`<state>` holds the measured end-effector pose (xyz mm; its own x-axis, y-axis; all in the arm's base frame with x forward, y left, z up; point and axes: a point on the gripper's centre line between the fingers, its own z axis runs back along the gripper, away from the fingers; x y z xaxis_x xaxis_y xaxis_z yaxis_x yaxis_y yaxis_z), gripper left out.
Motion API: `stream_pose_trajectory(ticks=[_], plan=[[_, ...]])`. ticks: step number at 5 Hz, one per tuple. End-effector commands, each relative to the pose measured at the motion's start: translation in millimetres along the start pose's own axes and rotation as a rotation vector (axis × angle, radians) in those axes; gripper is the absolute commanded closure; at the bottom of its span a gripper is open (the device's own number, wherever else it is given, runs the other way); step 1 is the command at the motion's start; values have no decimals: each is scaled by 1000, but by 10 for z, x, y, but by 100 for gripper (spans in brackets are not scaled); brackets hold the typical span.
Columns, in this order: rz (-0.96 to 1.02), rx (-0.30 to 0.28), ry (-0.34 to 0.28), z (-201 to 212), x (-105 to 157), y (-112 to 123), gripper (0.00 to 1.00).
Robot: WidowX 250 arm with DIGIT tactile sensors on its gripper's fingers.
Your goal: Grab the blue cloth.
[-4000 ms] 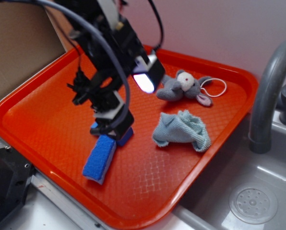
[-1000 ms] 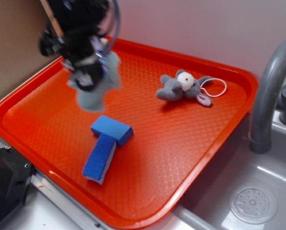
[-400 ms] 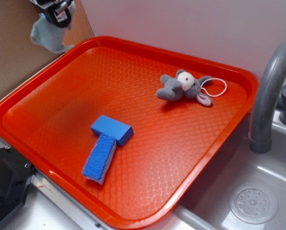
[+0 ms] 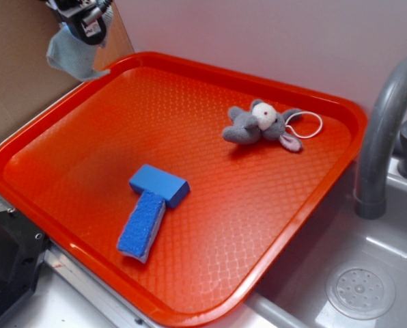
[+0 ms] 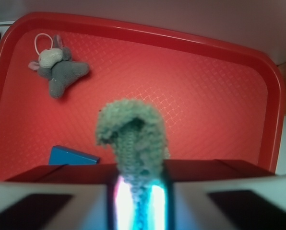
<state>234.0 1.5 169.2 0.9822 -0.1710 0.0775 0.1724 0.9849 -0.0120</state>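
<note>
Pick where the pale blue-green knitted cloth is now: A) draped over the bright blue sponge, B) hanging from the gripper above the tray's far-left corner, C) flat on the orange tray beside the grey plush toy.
B: the pale blue-green knitted cloth dangles pinched in the gripper, clear of the orange tray.

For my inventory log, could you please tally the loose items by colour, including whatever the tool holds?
Bright blue: 2, the block and the scrub sponge
Pale blue-green: 1, the cloth hanging from the tool
Grey: 1, the plush toy
Total: 4
</note>
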Motion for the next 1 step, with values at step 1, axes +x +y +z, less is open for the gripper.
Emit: stream_pose_trajectory(ticks=[1], plan=[[-10, 11, -37, 235, -55, -289, 0]])
